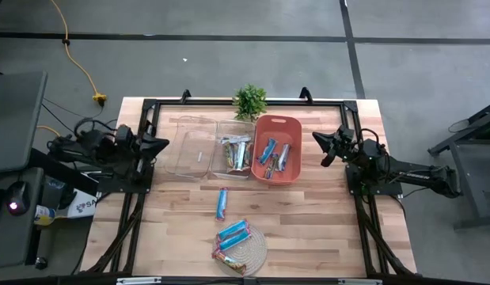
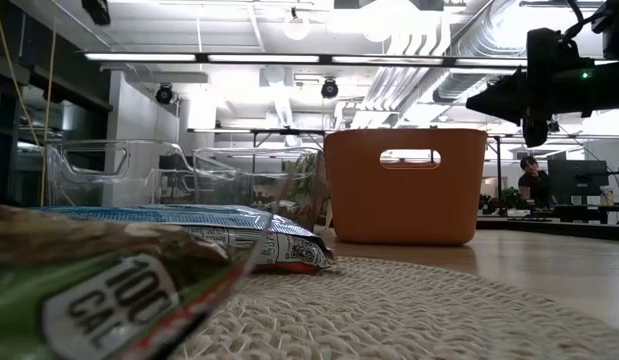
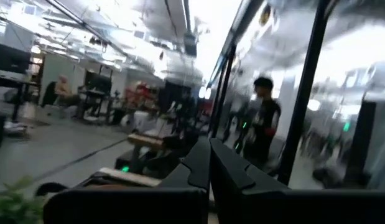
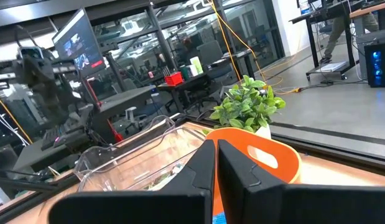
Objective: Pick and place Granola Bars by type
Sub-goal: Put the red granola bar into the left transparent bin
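Several granola bars lie on the round woven mat [image 1: 243, 245] near the table's near edge: blue ones [image 1: 233, 232] and a brown-gold one [image 1: 229, 260]. In the low view the blue bar [image 2: 189, 222] and a "100 CAL" bar [image 2: 99, 295] fill the foreground. One blue bar [image 1: 222, 203] lies alone on the table. More bars lie in the orange bin [image 1: 276, 150] and in the middle clear bin [image 1: 236, 152]. My left gripper [image 1: 162, 144] hovers shut at the table's left. My right gripper [image 1: 320, 146] hovers shut to the right of the orange bin. Both hold nothing.
A second clear bin [image 1: 192, 150] stands left of the middle one. A small potted plant [image 1: 250, 101] sits at the far edge behind the bins. A dark frame [image 1: 150, 107] runs around the table's edges. People show in the room beyond.
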Motion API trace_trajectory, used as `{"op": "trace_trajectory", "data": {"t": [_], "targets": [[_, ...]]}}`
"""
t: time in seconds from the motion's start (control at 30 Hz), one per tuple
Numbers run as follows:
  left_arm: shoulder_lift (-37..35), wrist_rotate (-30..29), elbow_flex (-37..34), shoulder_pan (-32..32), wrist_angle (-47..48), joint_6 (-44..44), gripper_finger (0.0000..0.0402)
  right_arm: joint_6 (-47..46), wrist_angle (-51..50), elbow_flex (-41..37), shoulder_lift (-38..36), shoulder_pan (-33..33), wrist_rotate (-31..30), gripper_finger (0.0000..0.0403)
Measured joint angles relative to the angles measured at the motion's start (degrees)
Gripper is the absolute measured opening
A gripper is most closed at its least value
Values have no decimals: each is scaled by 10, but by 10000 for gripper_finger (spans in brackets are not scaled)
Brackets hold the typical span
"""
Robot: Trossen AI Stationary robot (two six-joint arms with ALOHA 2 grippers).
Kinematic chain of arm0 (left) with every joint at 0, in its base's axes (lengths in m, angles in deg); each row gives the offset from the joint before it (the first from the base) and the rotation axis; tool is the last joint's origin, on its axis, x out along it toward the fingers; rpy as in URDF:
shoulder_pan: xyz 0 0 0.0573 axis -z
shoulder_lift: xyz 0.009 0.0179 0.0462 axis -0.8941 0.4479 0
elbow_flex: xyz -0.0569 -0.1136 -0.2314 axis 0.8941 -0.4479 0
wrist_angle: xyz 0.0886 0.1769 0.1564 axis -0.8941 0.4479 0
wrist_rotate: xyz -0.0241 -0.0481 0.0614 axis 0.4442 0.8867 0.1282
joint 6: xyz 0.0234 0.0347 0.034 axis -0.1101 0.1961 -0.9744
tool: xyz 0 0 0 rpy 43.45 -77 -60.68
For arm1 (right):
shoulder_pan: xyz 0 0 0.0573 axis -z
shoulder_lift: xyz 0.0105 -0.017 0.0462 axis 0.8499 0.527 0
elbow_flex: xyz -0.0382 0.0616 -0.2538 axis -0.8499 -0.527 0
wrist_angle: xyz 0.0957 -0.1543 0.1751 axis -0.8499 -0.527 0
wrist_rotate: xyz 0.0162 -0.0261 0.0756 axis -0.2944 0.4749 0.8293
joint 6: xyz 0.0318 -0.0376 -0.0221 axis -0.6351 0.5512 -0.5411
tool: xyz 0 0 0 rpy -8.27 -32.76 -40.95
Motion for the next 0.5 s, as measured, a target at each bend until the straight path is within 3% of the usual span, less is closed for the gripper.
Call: {"op": "trace_trajectory", "data": {"t": [0.23, 0.5], "targets": [[128, 11, 155, 0, 197, -11, 1, 0, 0, 0, 0, 0, 0, 0], [281, 11, 305, 0, 339, 99, 35, 0, 0, 0, 0, 0, 0, 0]]}}
